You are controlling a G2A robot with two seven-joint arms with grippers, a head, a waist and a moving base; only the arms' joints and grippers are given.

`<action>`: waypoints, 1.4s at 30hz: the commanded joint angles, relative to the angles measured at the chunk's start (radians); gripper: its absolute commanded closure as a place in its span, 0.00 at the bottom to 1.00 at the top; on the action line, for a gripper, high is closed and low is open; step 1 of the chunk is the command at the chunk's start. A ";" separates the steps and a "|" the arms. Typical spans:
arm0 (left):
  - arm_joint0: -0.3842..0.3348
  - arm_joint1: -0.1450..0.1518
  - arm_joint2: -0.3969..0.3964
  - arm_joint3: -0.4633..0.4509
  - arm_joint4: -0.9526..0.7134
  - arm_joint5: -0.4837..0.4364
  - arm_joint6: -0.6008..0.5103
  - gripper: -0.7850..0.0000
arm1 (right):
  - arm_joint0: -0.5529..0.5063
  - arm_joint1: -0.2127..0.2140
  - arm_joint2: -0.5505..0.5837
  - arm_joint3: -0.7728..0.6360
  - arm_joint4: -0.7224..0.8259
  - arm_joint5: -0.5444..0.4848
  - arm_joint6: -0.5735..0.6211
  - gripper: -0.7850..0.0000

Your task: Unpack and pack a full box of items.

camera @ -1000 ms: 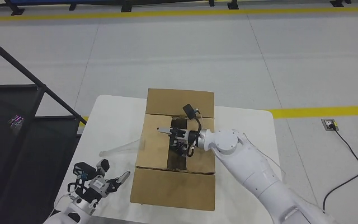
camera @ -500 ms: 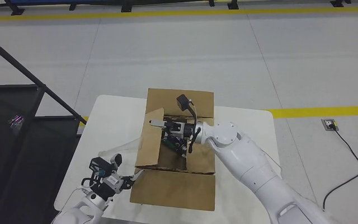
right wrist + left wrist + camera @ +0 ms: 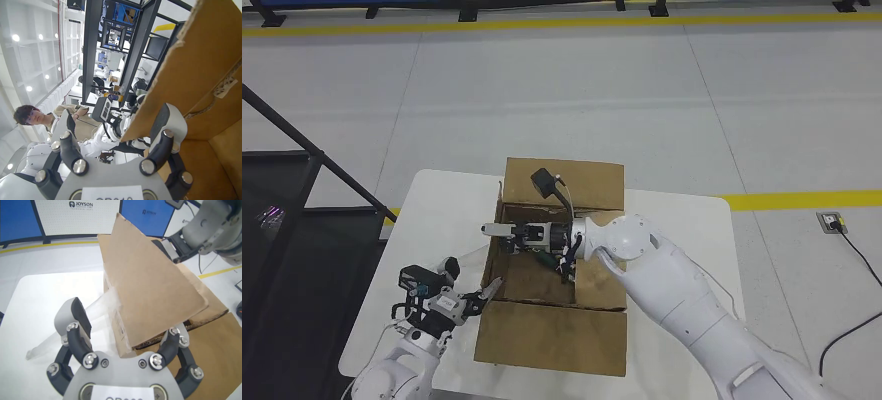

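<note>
Print (image 3: pixel 119 324) on the box (image 3: pixel 151 285) side is unreadable.

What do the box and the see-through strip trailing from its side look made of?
The box: brown corrugated cardboard, matte; fluting shows along a flap's cut edge. The strip: probably clear plastic packing tape, faintly glossy; the white table shows through it.
</note>
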 commanded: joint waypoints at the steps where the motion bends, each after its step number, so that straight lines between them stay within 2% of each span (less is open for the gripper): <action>1: 0.015 0.001 -0.030 -0.005 -0.020 0.000 0.007 0.00 | -0.005 0.003 0.006 -0.012 -0.012 -0.004 0.011 0.00; 6: 0.051 0.005 -0.102 -0.001 -0.055 0.000 0.015 0.00 | -0.032 0.021 0.044 -0.066 -0.058 -0.018 0.030 0.00; 11: 0.069 0.007 -0.152 0.044 -0.075 0.006 0.011 0.00 | -0.099 0.060 0.117 -0.177 -0.129 -0.023 0.054 0.00; 16: 0.052 0.008 -0.167 0.113 -0.086 0.000 -0.016 0.00 | -0.213 0.111 0.215 -0.367 -0.219 0.009 0.108 0.00; 18: 0.041 0.008 -0.167 0.140 -0.087 0.001 -0.023 0.00 | -0.270 0.131 0.251 -0.475 -0.230 0.018 0.167 0.00; 21: 0.029 0.008 -0.169 0.168 -0.089 -0.005 -0.027 0.00 | -0.369 0.160 0.314 -0.635 -0.301 0.057 0.181 0.00; 25: 0.027 0.009 -0.176 0.183 -0.082 -0.014 -0.027 0.00 | -0.390 0.165 0.325 -0.668 -0.322 0.069 0.184 0.00; 31: 0.070 0.009 -0.215 0.114 -0.102 -0.023 0.009 0.00 | -0.390 0.165 0.325 -0.668 -0.322 0.069 0.184 0.00; 42: 0.160 0.008 -0.301 -0.128 -0.128 -0.009 0.030 0.00 | -0.467 0.192 0.407 -0.716 -0.357 0.020 0.150 0.00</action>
